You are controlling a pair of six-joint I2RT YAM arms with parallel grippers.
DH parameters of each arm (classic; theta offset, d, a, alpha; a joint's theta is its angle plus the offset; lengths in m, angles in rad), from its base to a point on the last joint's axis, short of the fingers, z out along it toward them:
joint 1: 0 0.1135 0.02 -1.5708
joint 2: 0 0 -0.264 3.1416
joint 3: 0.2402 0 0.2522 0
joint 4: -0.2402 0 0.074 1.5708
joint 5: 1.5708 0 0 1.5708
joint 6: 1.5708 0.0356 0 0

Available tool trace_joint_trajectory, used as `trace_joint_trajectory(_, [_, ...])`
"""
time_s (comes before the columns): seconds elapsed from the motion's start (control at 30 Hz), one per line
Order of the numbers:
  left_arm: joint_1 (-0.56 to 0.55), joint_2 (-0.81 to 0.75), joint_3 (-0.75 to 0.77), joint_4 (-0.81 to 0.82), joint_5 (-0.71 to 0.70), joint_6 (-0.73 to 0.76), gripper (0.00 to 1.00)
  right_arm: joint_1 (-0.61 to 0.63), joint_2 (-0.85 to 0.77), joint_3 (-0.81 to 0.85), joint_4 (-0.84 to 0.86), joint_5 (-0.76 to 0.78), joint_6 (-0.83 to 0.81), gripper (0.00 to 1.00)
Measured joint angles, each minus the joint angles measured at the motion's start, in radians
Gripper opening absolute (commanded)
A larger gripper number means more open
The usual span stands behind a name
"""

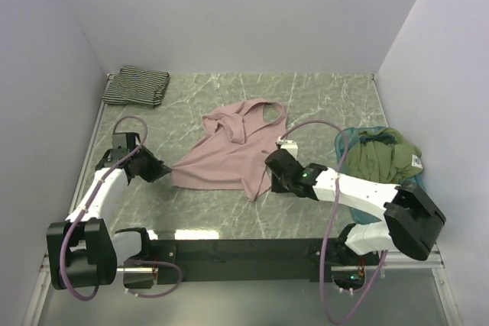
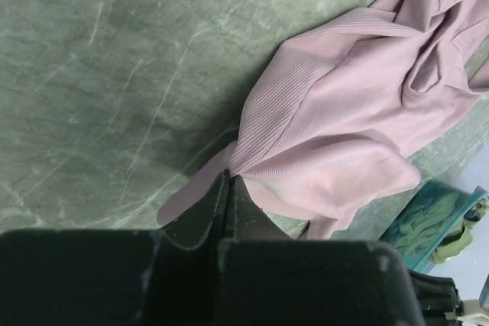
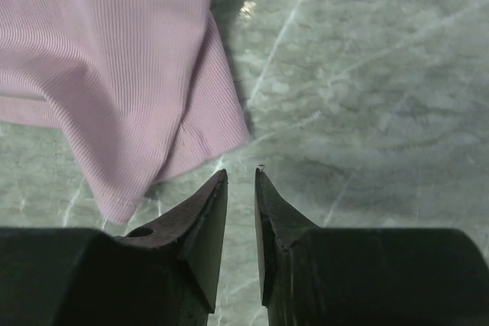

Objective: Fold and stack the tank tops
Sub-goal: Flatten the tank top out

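Right gripper (image 3: 241, 173) — jaws narrowly parted, empty; pink tank top (image 3: 114, 74) hem corner lies just ahead-left of its tips. Left gripper (image 2: 229, 179) clamped on the opposite corner.

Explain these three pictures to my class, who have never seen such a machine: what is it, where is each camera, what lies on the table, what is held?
The machine is two robot arms bolted at the near edge of a marbled table. The wide picture comes from a camera above and behind them; the other two come from a camera on each wrist. On the table lie a crumpled pink tank top, a folded striped tank top in the far left corner, and a teal tray of green clothes. The left end effector pinches the pink top's corner. The right end effector is slightly open, empty, beside another corner.
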State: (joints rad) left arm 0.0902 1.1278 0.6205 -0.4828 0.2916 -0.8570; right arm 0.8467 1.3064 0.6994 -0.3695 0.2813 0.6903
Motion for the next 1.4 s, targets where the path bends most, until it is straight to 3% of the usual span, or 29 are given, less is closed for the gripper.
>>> trace_joint_trajectory(0.77, [0.002,0.018,0.016,0.005,0.014,0.006,0.01,0.072,0.233,0.069,0.136,-0.021,-0.171,0.33])
trace_joint_trajectory(1.4, [0.007,0.031,0.016,0.008,0.025,0.006,0.01,0.092,0.229,0.050,0.139,-0.029,-0.143,0.33])
